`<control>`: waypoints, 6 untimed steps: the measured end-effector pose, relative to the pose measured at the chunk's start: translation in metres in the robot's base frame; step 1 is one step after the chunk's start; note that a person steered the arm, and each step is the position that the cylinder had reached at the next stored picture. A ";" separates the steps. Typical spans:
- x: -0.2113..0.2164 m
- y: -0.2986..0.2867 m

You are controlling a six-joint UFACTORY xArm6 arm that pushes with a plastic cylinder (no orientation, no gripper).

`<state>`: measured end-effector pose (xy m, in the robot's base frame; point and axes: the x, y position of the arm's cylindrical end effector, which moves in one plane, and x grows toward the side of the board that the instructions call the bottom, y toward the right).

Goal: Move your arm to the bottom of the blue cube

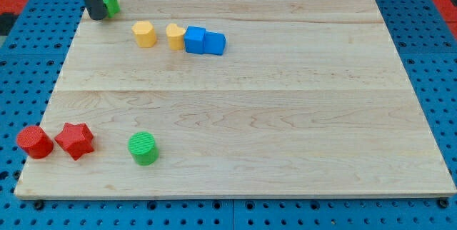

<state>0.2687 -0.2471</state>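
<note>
Two blue blocks sit side by side in the upper middle of the board: a blue block (194, 39) on the left and a blue cube (214, 43) touching it on the right. A yellow heart block (175, 36) touches the left blue block. A yellow hexagonal block (144, 33) stands further left. My tip (97, 17) is at the board's top left corner, far left of the blue blocks. It is right beside a green block (110, 2), partly hidden behind the rod.
A red cylinder (34, 142), a red star block (76, 141) and a green cylinder (143, 148) stand near the bottom left of the wooden board (285, 130). A blue pegboard (435, 66) surrounds the board.
</note>
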 end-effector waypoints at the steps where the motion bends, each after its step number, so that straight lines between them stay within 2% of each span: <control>1: 0.032 0.023; 2: 0.062 0.036; 4: 0.068 0.064; 5: 0.155 0.095; 6: 0.162 0.158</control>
